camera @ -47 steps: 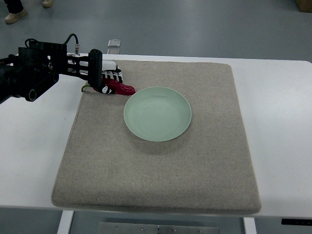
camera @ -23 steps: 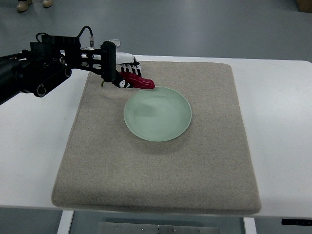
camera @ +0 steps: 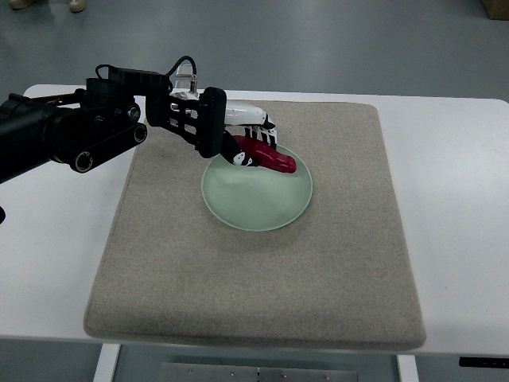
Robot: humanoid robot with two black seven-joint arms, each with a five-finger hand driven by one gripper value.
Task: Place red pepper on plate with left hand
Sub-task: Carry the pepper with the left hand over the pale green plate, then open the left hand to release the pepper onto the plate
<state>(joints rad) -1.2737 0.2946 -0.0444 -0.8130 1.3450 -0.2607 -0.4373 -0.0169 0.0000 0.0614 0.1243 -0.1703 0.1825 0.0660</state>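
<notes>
A pale green plate (camera: 258,203) lies on the grey felt mat (camera: 262,278) near its middle. My left hand (camera: 248,139) reaches in from the left on a black arm and hangs over the plate's far rim. Its white and black fingers are curled around a red pepper (camera: 270,159), which sticks out to the right above the plate's upper part. I cannot tell whether the pepper touches the plate. The right arm does not show.
The mat covers most of a white table (camera: 461,199). Grey floor lies beyond the table's far edge, with a person's shoes (camera: 75,5) at the top left. A small clear object (camera: 188,79) sits at the table's far edge behind my arm.
My left hand has carried the pepper to the right and slightly nearer, from the mat's far left part to above the plate's far rim. The plate has stayed put.
</notes>
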